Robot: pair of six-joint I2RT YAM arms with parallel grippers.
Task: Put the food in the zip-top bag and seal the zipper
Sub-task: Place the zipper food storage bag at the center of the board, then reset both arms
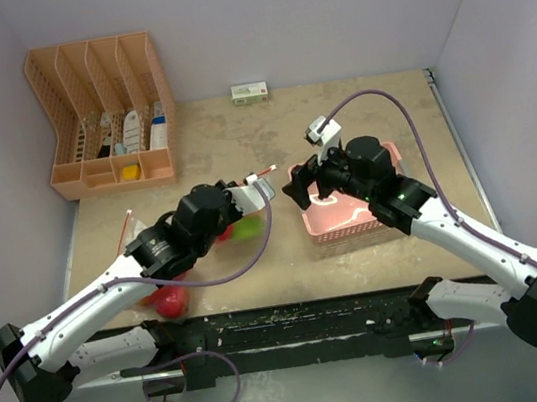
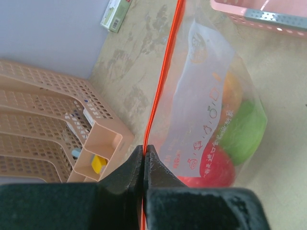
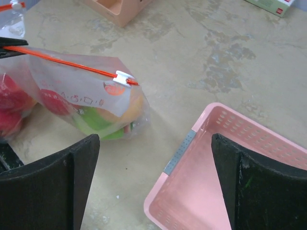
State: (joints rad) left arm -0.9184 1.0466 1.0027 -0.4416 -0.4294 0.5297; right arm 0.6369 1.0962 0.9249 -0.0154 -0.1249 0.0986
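Clear zip-top bag [image 3: 86, 96] with a white printed panel, held up by the left gripper left of centre over the table [image 1: 238, 135], red toy food [image 2: 216, 167], a green piece [image 2: 244, 129] and an orange piece [image 2: 231, 91] inside, red-orange zipper [image 3: 67, 64] drawn straight, white slider [image 3: 122, 79] at one end

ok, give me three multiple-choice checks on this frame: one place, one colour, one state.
1. Where is the small white-and-green box?
A) at the far edge of the table, by the back wall
B) at the near edge, between the arm bases
C) at the right edge

2. On the zip-top bag, the zipper strip is:
A) blue
B) orange-red
C) green

3. The right gripper is:
A) shut on the bag
B) open, empty
C) shut, empty

Key:
1 A: the top view shows it lying against the back wall.
2 B: the strip runs orange-red in both wrist views.
3 B: its jaws stand wide apart with nothing between them.
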